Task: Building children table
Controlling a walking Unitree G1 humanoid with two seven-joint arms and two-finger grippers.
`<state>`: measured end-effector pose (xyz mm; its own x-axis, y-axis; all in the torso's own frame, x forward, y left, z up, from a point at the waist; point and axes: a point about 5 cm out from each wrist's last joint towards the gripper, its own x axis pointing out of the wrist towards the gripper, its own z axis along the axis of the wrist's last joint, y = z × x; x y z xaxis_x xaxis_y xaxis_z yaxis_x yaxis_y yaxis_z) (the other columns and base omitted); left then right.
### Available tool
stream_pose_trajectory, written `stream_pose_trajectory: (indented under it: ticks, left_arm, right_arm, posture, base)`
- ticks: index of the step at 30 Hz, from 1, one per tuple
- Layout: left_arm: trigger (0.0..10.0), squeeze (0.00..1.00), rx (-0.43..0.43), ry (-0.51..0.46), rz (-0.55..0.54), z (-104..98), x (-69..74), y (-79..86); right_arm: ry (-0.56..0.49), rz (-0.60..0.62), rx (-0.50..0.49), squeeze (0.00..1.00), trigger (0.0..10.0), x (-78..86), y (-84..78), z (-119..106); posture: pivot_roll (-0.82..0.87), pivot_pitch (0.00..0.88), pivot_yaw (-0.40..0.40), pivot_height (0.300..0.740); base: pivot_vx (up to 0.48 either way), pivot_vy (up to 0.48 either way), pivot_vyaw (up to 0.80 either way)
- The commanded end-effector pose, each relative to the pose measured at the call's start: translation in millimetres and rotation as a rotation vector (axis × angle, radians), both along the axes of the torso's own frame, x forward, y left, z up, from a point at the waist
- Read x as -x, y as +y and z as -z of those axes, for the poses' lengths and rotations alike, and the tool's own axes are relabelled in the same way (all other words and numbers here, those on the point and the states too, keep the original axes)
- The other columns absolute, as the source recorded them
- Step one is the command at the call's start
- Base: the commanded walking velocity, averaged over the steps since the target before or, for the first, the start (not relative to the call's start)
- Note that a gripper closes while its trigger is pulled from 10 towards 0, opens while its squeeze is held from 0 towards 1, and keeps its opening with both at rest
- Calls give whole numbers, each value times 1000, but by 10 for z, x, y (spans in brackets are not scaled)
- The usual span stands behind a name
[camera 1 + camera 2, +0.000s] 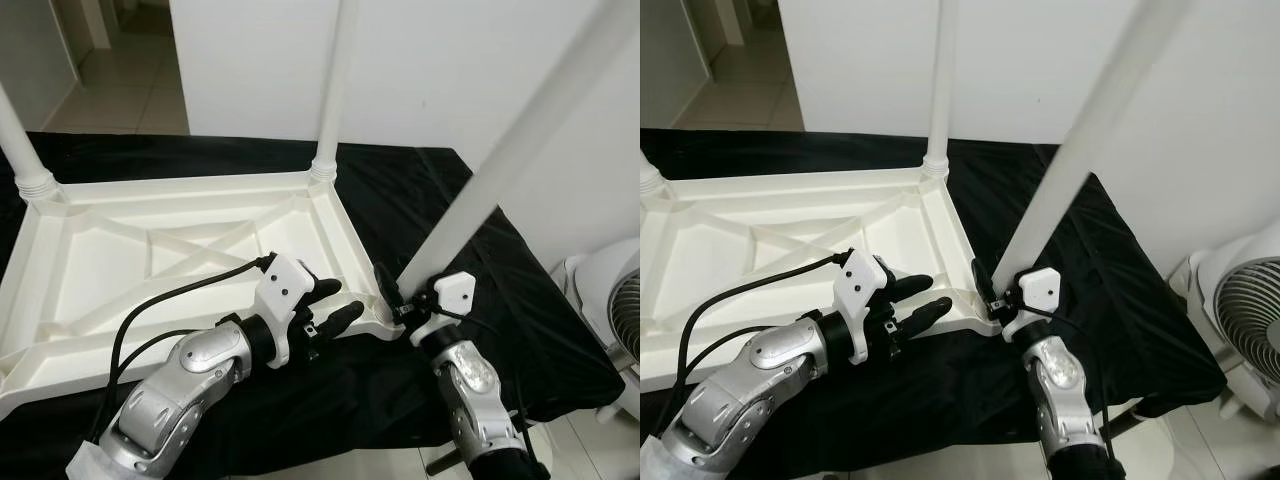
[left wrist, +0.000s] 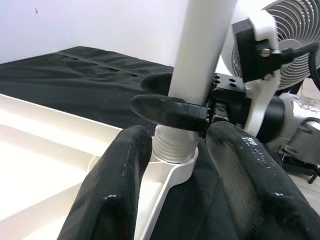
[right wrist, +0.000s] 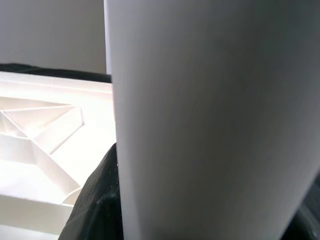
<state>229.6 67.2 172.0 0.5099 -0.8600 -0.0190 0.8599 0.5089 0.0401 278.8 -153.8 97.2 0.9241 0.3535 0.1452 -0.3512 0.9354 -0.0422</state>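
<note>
The upturned white table top point(image 1: 180, 250) lies mid-frame on the black-draped bench point(image 1: 520, 300); right gripper point(image 1: 398, 300), jaws clamped low on the smooth, light, stiff leg point(image 1: 500, 170), the best hold; left gripper point(image 1: 325, 305), jaws apart, beside its socket.

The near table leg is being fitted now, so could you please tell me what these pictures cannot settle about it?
- Near leg: its top is cut off by the head views' upper edge.
- Threaded end: how deep it sits in the tabletop socket is hidden by the socket rim in the left wrist view.
- Right pincer: its grip is masked in the right wrist view by the leg itself.
</note>
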Motion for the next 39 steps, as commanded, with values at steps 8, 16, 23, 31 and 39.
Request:
stream_pose_trajectory:
  ticks: [8, 16, 23, 31, 39]
  left_arm:
    - [10000, 0, -7, 3, 83, -14, 52, -35]
    - [10000, 0, -9, 7, 88, -12, 72, -35]
    - [10000, 0, -11, 7, 90, -11, 77, -30]
    - [10000, 0, -9, 11, 98, -10, 84, -38]
    - [10000, 0, -7, 12, 99, -9, 78, -48]
  right_arm:
    - [447, 32, 115, 0, 10000, 159, -289, 694]
    - [482, 61, 23, 0, 10000, 104, -336, 665]
    - [497, 85, -28, 0, 10000, 103, -374, 672]
    - [494, 126, -69, 0, 10000, 145, -403, 695]
    - [438, 139, -52, 0, 10000, 118, -352, 608]
  posture:
    - [120, 36, -40, 740]
    - [122, 37, -38, 740]
    - [122, 35, -38, 740]
    - [113, 34, -39, 740]
    - [110, 36, -42, 740]
  base:
    - [0, 0, 0]
    - [0, 0, 0]
    - [0, 0, 0]
    - [0, 0, 0]
    - [0, 0, 0]
